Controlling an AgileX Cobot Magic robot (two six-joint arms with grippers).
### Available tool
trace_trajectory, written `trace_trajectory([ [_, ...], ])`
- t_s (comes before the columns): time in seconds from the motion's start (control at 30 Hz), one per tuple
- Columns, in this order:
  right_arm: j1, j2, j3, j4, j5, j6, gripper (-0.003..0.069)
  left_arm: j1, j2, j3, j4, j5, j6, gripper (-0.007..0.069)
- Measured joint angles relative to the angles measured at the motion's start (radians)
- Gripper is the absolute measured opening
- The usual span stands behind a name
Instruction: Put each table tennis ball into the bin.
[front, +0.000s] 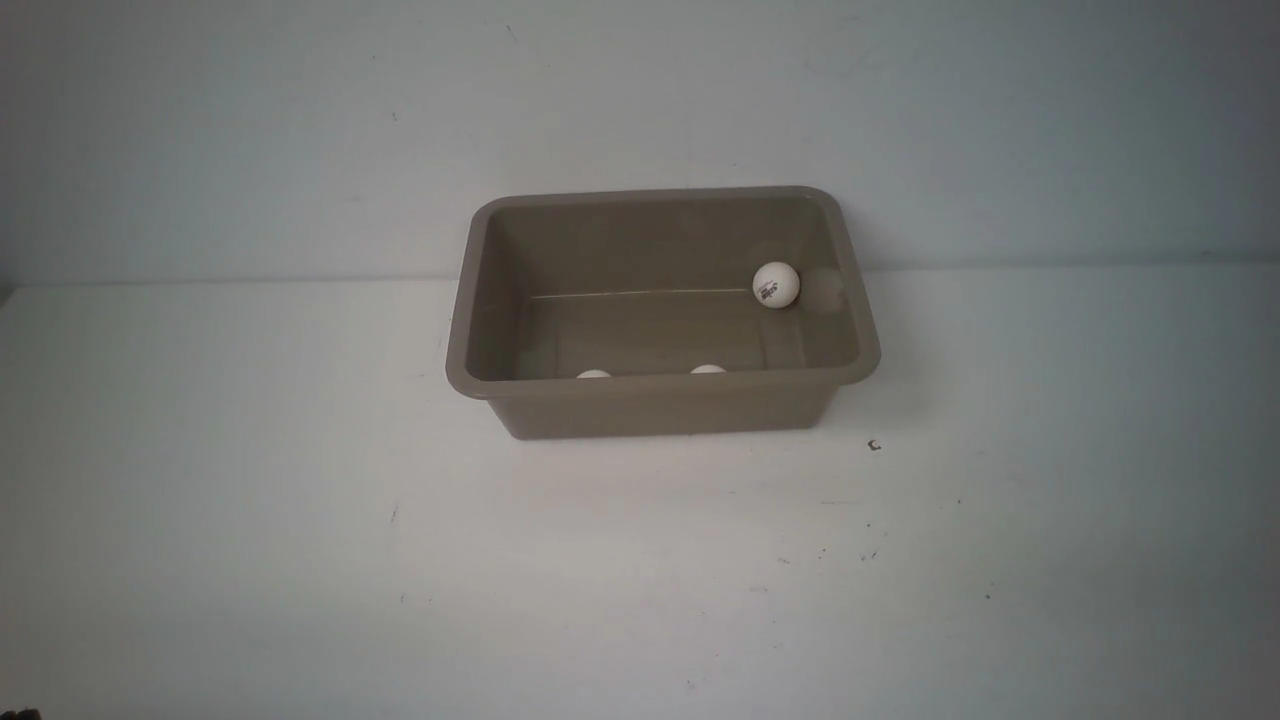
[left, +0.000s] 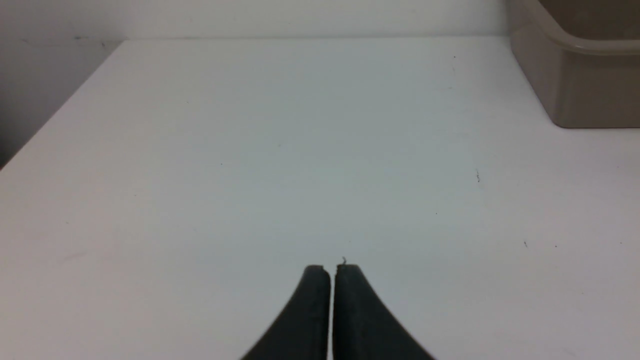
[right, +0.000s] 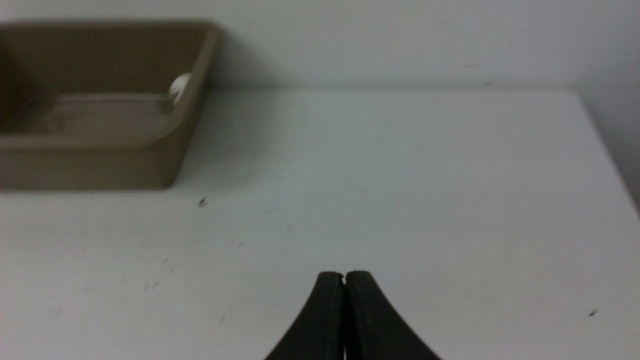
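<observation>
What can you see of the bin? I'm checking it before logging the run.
The bin is a rectangular taupe tub, plastic by its look, with rounded corners, a flared rim and sloping walls. It stands upright and open on the white table, close to the back wall. Three white table tennis balls show inside. No end effector touches it.

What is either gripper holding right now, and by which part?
Nothing. The left gripper and right gripper are both shut and empty above the white table.
</observation>
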Motion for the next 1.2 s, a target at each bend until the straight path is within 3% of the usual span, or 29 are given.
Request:
trace_trajectory([
  [0.3,-0.232,-0.156,0.188,0.033,-0.182,0.0,-0.0018,0.0,0.0,0.0,0.0,0.002,0.001,-0.0004],
  [0.53,-0.248,-0.259,0.362,0.035,-0.234,0.0,-0.0018,0.0,0.0,-0.001,0.0,0.003,0.003,-0.0004],
  [1.2,-0.248,-0.26,0.498,0.088,-0.313,0.003,-0.0018,0.0,0.0,-0.001,0.0,0.003,0.003,-0.0004],
])
